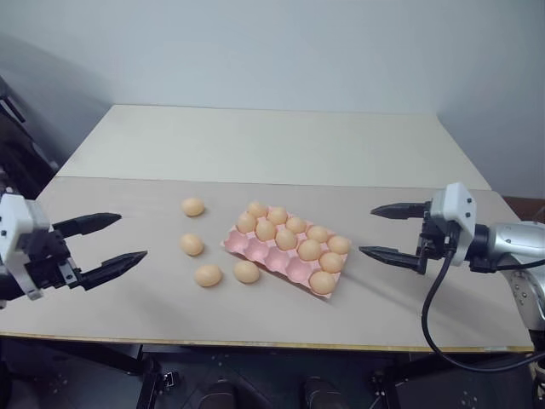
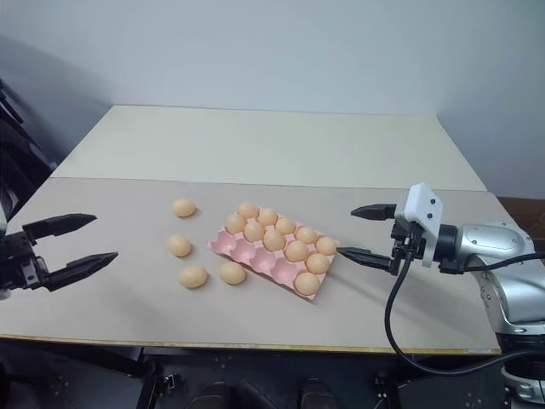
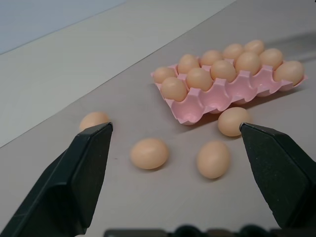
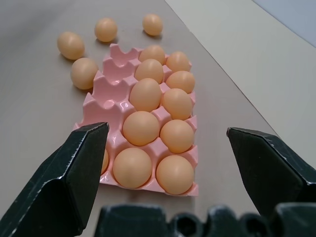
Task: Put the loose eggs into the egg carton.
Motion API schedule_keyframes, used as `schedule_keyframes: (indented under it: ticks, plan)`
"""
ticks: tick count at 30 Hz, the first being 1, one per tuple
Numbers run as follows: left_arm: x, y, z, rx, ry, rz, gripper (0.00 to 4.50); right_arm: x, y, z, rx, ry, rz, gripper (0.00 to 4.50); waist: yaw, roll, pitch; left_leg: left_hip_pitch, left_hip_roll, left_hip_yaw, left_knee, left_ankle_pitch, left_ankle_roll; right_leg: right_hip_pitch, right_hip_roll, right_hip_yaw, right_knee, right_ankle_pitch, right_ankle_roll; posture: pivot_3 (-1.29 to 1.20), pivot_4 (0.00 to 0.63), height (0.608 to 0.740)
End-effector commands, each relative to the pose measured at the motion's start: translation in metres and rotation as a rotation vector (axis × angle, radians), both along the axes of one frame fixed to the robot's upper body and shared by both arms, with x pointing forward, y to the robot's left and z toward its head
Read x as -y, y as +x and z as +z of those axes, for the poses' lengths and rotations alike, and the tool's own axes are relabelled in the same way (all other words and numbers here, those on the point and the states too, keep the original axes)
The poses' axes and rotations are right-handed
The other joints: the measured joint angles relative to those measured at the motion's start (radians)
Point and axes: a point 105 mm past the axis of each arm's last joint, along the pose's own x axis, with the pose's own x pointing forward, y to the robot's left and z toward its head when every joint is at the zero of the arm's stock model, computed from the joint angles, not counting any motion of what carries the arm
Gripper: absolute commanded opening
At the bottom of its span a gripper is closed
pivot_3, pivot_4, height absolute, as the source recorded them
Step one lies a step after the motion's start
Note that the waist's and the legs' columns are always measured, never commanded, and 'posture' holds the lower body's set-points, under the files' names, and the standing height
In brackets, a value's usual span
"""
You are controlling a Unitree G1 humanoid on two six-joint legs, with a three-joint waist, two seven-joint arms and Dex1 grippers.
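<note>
Left gripper (image 1: 104, 243): fingers wide apart, holding nothing, above the near left part of the surface (image 1: 255, 145). Right gripper (image 1: 385, 231): fingers wide apart, empty, just right of the egg carton (image 1: 271, 257). Four loose eggs (image 1: 207, 274) lie left of the carton at surface centre. Beyond: a pale wall.

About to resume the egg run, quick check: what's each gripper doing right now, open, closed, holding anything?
Left gripper: open, holding nothing, short of the loose eggs.
Right gripper: open, holding nothing, beside the egg carton.
</note>
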Motion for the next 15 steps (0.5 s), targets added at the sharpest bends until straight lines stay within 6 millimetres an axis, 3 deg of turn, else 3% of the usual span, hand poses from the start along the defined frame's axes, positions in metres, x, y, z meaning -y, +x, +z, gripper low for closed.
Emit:
schedule_keyframes:
  ticks: [1, 15]
  plan:
    - [0.0011, -0.001, 0.0064, 0.027, 0.009, -0.004, 4.48, -0.0003, -0.005, 0.0146, 0.066, -0.008, 0.014, 4.5, 0.0, 0.0, 0.0, 0.0, 0.0, 0.0, 0.0, 0.0, 0.0, 0.0, 0.0, 0.0, 0.0, 0.0, 0.0, 0.0, 0.15, 0.74]
    - [0.0047, -0.0037, 0.0082, 0.042, 0.011, -0.038, 4.48, -0.0027, -0.0076, 0.0133, 0.039, -0.032, 0.049, 4.5, 0.001, 0.0, 0.0, 0.0, 0.0, 0.0, 0.0, 0.0, 0.0, 0.0, 0.0, 0.0, 0.0, 0.0, 0.0, 0.0, 0.15, 0.74]
